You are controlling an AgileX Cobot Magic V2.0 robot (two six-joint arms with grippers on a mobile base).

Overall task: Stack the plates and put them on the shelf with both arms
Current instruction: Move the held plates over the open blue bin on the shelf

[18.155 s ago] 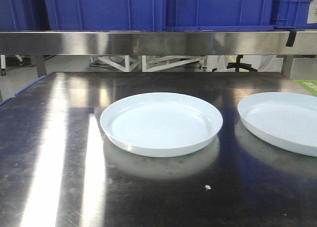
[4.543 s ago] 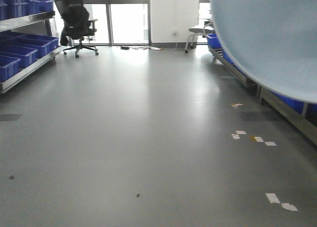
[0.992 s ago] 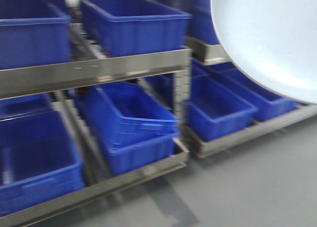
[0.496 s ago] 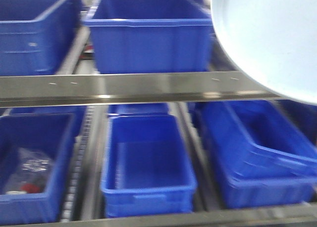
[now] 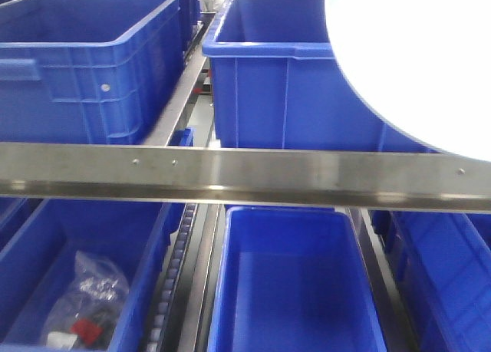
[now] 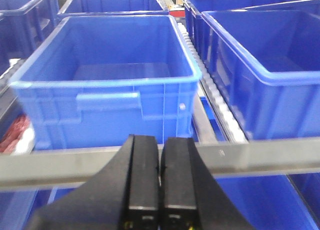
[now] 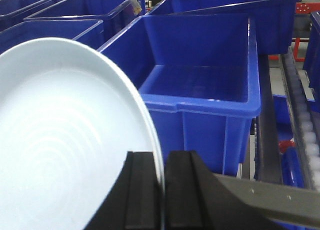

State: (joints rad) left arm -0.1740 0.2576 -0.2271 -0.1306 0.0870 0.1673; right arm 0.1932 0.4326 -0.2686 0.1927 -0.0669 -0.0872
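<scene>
1. The shelf rail (image 5: 230,176), a steel bar, runs level across my front view, blue bins (image 5: 84,60) above and below it.
2. The plate (image 7: 65,145) rides tilted on edge, up and right of the rail and overlapping it; whether a second plate is stacked with it I cannot tell.
3. My right pincer (image 7: 162,195) clamps its rim, so this arm is the nearer.
4. My left pincer (image 6: 160,180) is closed, holding nothing.
</scene>
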